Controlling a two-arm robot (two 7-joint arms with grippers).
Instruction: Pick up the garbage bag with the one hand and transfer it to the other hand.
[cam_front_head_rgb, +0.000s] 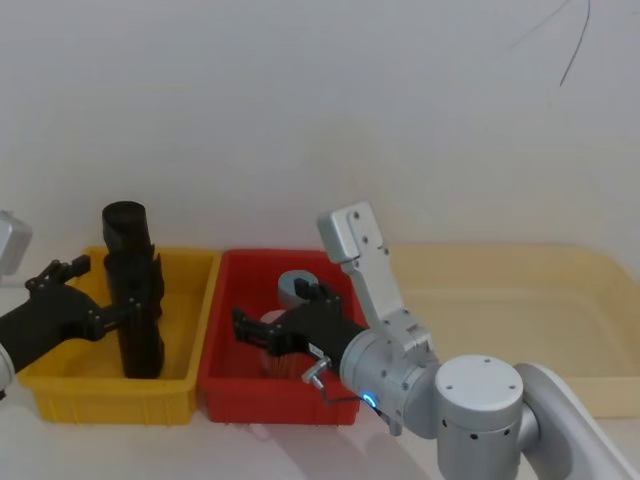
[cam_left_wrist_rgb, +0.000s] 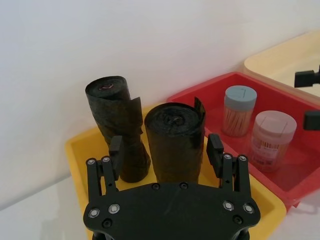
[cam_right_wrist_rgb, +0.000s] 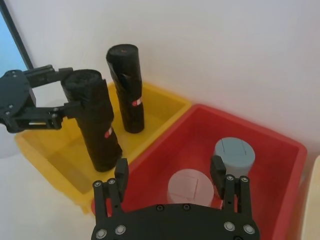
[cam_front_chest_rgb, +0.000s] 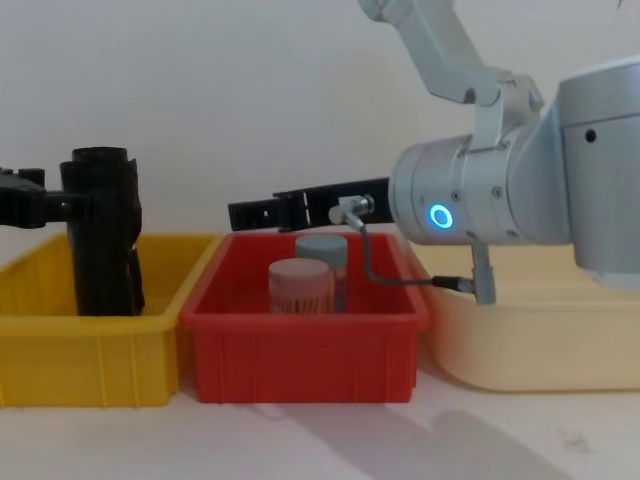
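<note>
The garbage bag (cam_left_wrist_rgb: 175, 145), a black roll, stands upright in the yellow bin (cam_front_head_rgb: 110, 395). It also shows in the right wrist view (cam_right_wrist_rgb: 95, 120) and in the head view (cam_front_head_rgb: 140, 335). My left gripper (cam_left_wrist_rgb: 166, 150) is open, one finger on each side of the roll's upper part (cam_front_head_rgb: 85, 295). A second black roll (cam_left_wrist_rgb: 112, 107), with a small red mark at its top, stands just behind it. My right gripper (cam_right_wrist_rgb: 170, 172) hangs open above the red bin (cam_right_wrist_rgb: 280, 150), on the arm with the blue ring (cam_front_chest_rgb: 438, 215).
Two lidded jars, one grey-blue (cam_right_wrist_rgb: 234, 155) and one pinkish (cam_right_wrist_rgb: 190, 186), stand in the red bin under the right gripper. A wide cream tray (cam_front_head_rgb: 520, 300) lies to the right. A white wall is close behind the bins.
</note>
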